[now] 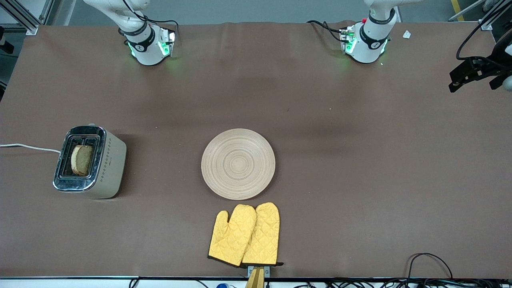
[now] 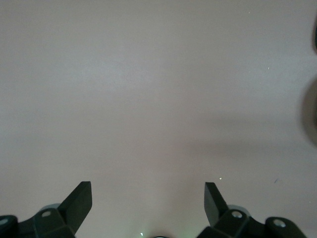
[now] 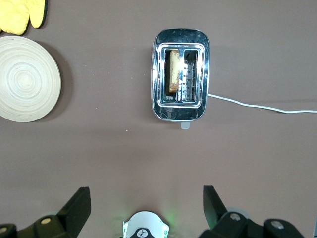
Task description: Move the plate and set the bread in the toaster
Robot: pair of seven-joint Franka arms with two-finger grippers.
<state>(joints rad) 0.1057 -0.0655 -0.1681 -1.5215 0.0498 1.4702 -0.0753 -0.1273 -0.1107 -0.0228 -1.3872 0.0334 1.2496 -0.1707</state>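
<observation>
The pale wooden plate [image 1: 238,164] lies bare in the middle of the table; it also shows in the right wrist view [image 3: 25,84]. The cream toaster [image 1: 112,160] stands toward the right arm's end of the table. The brown bread [image 1: 82,160] stands upright in one of its slots, and its crust edge shows in the right wrist view [image 3: 172,71] within the chrome top [image 3: 180,111]. My right gripper [image 3: 147,196] is open and empty, high over its own base. My left gripper [image 2: 148,191] is open and empty over bare table.
A pair of yellow oven mitts [image 1: 246,234] lies nearer to the front camera than the plate, at the table's edge. The toaster's white cord [image 1: 28,147] runs off the right arm's end of the table. A black device with cables [image 1: 476,72] hangs at the left arm's end.
</observation>
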